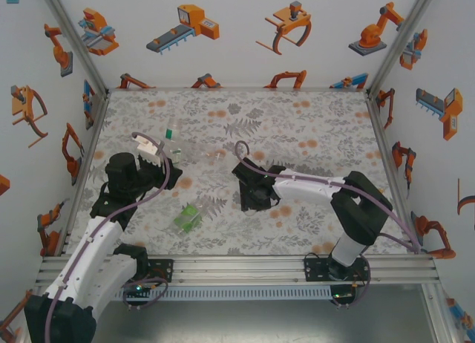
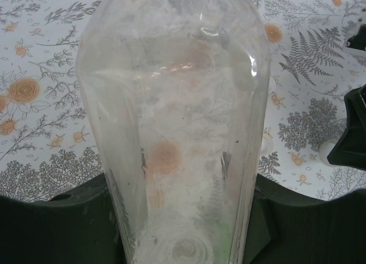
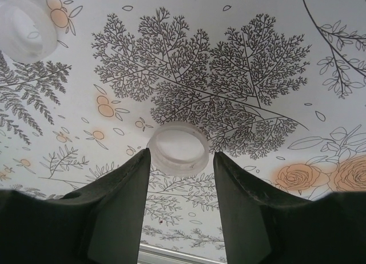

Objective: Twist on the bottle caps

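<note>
The right gripper (image 3: 182,156) stands partly open, its tips either side of a white cap (image 3: 178,145) lying on the table (image 3: 240,64). A second cap (image 3: 26,32) lies at ten o'clock. The left gripper (image 2: 183,230) is clamped on a clear bottle (image 2: 171,104). From above, a green bottle (image 1: 188,217) lies at its five o'clock.

Reaches up from the near-left base with the left arm (image 1: 89,246), bends at the elbow and swings the wrist rightward over the bench (image 1: 297,135). Clamps the left gripper (image 2: 183,230) on a clear bottle (image 2: 171,104), jaws pressed against both its sides. Stretches the right arm (image 1: 326,187) leftward from the near-right base, elbow raised, wrist tipped down toward the bench. Holds the right gripper (image 3: 180,178) low with jaws parted, straddling a white cap (image 3: 178,147) at the tips; cannot tell whether touching.
</note>
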Robot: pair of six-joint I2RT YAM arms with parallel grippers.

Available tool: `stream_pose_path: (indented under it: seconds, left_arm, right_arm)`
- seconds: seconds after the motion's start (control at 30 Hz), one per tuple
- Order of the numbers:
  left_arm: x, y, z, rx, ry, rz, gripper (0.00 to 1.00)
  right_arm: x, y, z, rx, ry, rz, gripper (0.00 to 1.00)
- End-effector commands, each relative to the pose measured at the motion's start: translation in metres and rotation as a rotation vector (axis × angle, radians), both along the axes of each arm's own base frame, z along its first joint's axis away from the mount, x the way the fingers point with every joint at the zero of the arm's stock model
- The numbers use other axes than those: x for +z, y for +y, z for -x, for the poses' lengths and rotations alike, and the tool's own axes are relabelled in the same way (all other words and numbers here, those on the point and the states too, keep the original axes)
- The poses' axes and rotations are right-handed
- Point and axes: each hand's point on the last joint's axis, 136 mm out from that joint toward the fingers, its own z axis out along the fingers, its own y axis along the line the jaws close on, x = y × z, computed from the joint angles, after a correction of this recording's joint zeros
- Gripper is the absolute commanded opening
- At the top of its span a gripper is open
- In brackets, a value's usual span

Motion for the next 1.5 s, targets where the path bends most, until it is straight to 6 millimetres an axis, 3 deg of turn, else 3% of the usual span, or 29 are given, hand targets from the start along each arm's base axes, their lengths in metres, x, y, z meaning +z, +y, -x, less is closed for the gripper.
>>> stream_pose_path:
  seconds: [0.0, 0.37, 0.7, 1.47]
  left_arm:
    - [0.009, -0.002, -0.001, -0.010, -0.030, -0.016, 0.00]
    - [0.009, -0.002, -0.001, -0.006, -0.031, -0.020, 0.00]
    - [0.009, -0.002, -0.001, -0.005, -0.031, -0.021, 0.00]
    - [0.008, -0.001, -0.001, -0.002, -0.028, -0.026, 0.00]
  right_arm:
    - [0.000, 0.006, -0.003, -0.002, 0.003, -0.006, 0.49]
    - [0.034, 0.009, -0.013, 0.009, -0.065, -0.023, 0.50]
    - [0.015, 0.012, -0.006, 0.009, -0.010, -0.030, 0.49]
    - [-0.005, 0.005, 0.001, 0.003, 0.039, 0.020, 0.50]
